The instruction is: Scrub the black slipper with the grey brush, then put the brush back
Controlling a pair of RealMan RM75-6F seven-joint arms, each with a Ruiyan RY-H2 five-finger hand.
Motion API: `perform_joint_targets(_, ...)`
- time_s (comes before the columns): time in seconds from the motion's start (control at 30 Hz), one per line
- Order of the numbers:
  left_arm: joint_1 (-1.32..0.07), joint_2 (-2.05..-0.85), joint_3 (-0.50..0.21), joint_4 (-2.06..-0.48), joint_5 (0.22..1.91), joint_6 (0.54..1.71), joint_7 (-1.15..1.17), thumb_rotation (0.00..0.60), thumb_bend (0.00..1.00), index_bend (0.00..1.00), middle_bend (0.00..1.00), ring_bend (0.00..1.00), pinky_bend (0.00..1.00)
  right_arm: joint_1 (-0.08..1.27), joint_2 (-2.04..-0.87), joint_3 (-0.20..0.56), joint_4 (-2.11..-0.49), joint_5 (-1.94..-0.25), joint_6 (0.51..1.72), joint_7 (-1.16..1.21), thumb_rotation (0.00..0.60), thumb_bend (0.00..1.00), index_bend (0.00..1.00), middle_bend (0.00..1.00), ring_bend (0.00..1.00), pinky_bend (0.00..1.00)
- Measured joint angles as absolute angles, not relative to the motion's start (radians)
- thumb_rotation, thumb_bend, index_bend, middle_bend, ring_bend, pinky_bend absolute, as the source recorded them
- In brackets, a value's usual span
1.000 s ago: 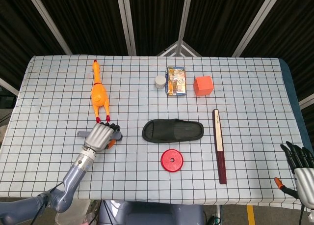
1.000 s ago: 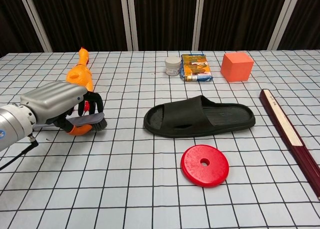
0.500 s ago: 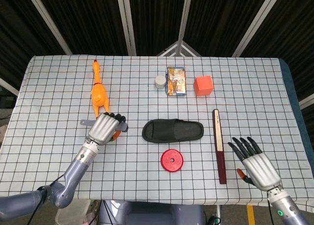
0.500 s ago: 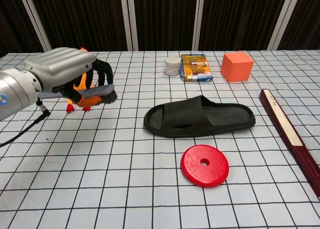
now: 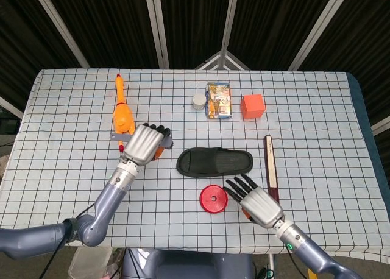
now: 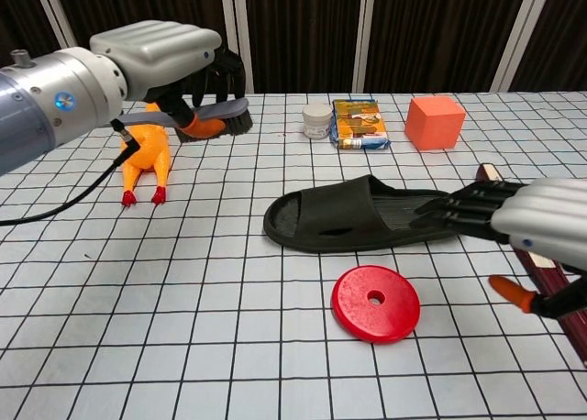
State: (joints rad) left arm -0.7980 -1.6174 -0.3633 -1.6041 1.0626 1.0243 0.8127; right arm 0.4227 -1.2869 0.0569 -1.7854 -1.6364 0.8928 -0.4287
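Note:
The black slipper (image 5: 214, 162) (image 6: 367, 215) lies flat at the table's middle, toe to the left. My left hand (image 5: 145, 144) (image 6: 156, 46) holds the grey brush (image 6: 204, 117) (image 5: 122, 137) raised above the table, left of the slipper, bristles pointing down. The brush handle sticks out to the left of the fist. My right hand (image 5: 256, 201) (image 6: 532, 214) is open with fingers stretched toward the slipper's heel end, hovering just in front of and to the right of it, not touching.
A red disc (image 5: 214, 199) (image 6: 375, 303) lies in front of the slipper. An orange rubber chicken (image 5: 122, 112) (image 6: 147, 145) lies at the left. A small jar (image 5: 198, 101), snack packet (image 5: 219, 100) and orange cube (image 5: 252, 106) stand at the back. A dark red stick (image 5: 270, 163) lies at the right.
My left hand has lifted the brush off the table and carried it up and toward the slipper. My right hand has come in from the table's right front corner toward the slipper's heel end.

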Motion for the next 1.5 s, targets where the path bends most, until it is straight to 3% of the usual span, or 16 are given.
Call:
perform_joint_targets(0.33, -0.901, -1.720, -0.377, -1.478, 0.940, 0.989, 0.856, 0.600, 0.57, 0.41, 0.56, 0.49, 0.53, 0.523, -1.448, 0.114, -1.742, -1.490, 0.795, -0.544, 0.600, 0.69, 0.00, 0.00, 0.00, 0.04)
perform_joint_targets(0.63, -0.974, -1.791, -0.370, -1.384, 0.906, 0.964, 0.844, 0.600, 0.57, 0.41, 0.56, 0.49, 0.53, 0.598, -1.493, 0.159, -1.685, -1.411, 0.757, -0.565, 0.600, 0.70, 0.00, 0.00, 0.00, 0.04)
perform_joint_targets(1.5, -1.101, -1.926, -0.344, -1.216, 0.868, 0.909, 0.792, 0.600, 0.58, 0.41, 0.56, 0.49, 0.53, 0.683, -1.525, 0.108, -1.568, -1.396, 0.739, -0.437, 0.600, 0.70, 0.00, 0.00, 0.00, 0.04)
